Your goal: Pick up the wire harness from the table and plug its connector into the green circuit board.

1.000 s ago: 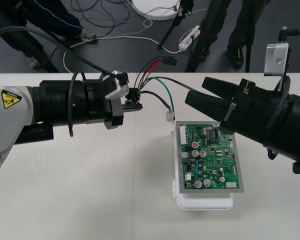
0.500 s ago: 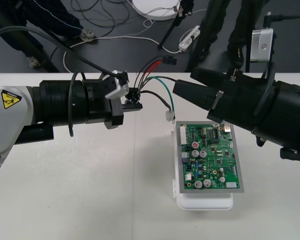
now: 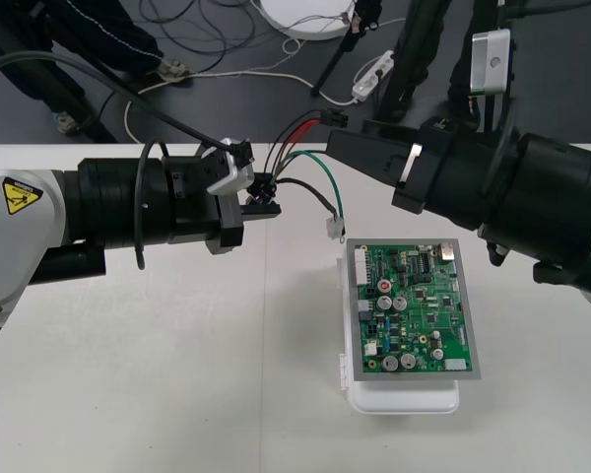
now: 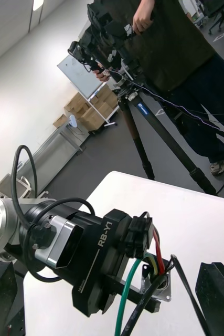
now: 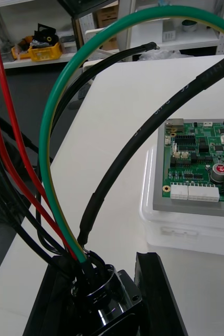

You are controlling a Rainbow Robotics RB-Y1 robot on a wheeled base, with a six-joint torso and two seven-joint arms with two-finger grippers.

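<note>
Moved since a second ago: the right gripper (image 3: 337, 146) has travelled from beside the green circuit board (image 3: 411, 310) up toward the table's (image 3: 158, 374) far edge, and its tip now sits near the wire harness (image 3: 339, 202); the left arm has not shifted. Seen from above, the left gripper (image 3: 259, 200) reaches in level from the left, pinching the harness by its socket end above the table. The wires arc out toward the right gripper, and a small white connector (image 3: 335, 229) hangs near the board's far left corner, not plugged in. The board lies flat on its white base (image 3: 404, 399). From the right wrist camera, the right gripper's own fingers (image 4: 216, 296) stand spread wide, with the left gripper and the red and green wires between and beyond them. From the left wrist camera, the left fingers (image 5: 156, 294) are pressed against the round metal socket (image 5: 104, 291), and the wires loop upward with the board behind them.
</note>
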